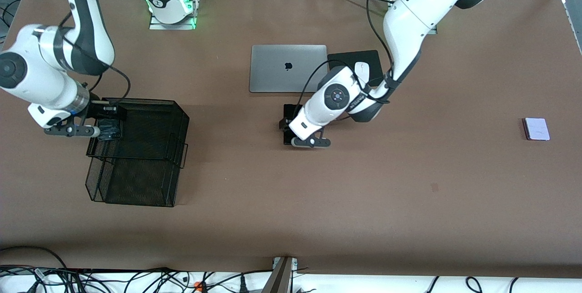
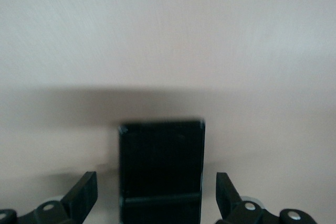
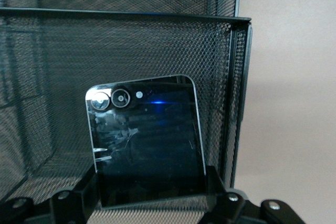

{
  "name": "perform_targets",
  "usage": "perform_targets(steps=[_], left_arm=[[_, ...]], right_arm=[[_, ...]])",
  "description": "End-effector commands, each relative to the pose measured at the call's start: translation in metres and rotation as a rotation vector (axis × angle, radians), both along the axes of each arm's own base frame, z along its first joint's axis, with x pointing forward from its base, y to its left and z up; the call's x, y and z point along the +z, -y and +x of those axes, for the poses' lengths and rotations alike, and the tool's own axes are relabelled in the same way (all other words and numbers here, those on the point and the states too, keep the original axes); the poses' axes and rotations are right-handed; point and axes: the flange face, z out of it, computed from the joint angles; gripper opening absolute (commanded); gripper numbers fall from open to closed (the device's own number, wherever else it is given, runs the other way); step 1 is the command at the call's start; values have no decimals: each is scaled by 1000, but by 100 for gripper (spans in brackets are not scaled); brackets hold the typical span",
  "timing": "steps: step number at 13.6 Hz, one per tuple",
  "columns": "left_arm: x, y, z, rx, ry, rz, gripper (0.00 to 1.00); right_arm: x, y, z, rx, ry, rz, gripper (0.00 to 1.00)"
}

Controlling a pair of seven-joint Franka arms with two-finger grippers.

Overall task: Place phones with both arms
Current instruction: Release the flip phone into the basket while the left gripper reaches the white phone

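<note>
The long slim black phone [image 2: 161, 156] lies flat on the brown table [image 1: 363, 184], nearer the front camera than the laptop. My left gripper [image 2: 156, 182] is open astride it, with table showing between each finger and the phone's edges; in the front view the left gripper [image 1: 285, 125] covers most of this phone [image 1: 288, 112]. My right gripper [image 3: 152, 187] is shut on the black flip phone [image 3: 144, 135], whose two lenses face the camera, and holds it over the black mesh basket [image 3: 131, 40]. The lilac-white flip phone [image 1: 536, 129] lies alone toward the left arm's end.
The black mesh basket [image 1: 136, 100] has two stepped tiers and stands at the right arm's end. A closed silver laptop [image 1: 288, 68] lies mid-table, with a white mouse [image 1: 362, 72] on a black pad [image 1: 352, 58] beside it. Cables run along the table edge nearest the camera.
</note>
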Motion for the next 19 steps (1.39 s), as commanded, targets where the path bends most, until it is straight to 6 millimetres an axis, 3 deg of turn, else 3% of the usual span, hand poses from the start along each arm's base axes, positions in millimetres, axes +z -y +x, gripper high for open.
perform_targets(steps=[1, 2, 3, 4, 6, 8, 10, 11, 14, 17, 19], left_arm=[[74, -46, 33, 71, 21, 20, 100], [103, -71, 42, 89, 10, 56, 100], [124, -102, 51, 94, -17, 111, 100], [141, -141, 59, 109, -57, 158, 100], [179, -205, 65, 52, -90, 222, 100], [213, -261, 67, -20, -63, 354, 100], [225, -298, 64, -197, -33, 566, 100], [226, -318, 66, -264, -27, 657, 100], [219, -446, 75, -288, -103, 672, 100], [196, -541, 63, -267, -131, 638, 100], [166, -610, 44, -241, -98, 602, 100]], right_arm=[[-18, 13, 12, -11, -5, 4, 0], [-23, 17, 13, -22, -7, 0, 0], [-21, 16, 14, -34, -6, 12, 45], [-15, 13, 19, -35, 4, 20, 99], [-2, 7, 25, -26, 1, 27, 100], [34, -4, 37, -15, -32, 38, 100], [76, -30, 45, -22, -77, 46, 100], [94, -57, 47, -36, -87, 40, 100], [107, -157, 37, -105, -77, 15, 100], [83, -284, 17, -92, -71, 30, 100], [64, -364, 12, -153, -77, 72, 100]])
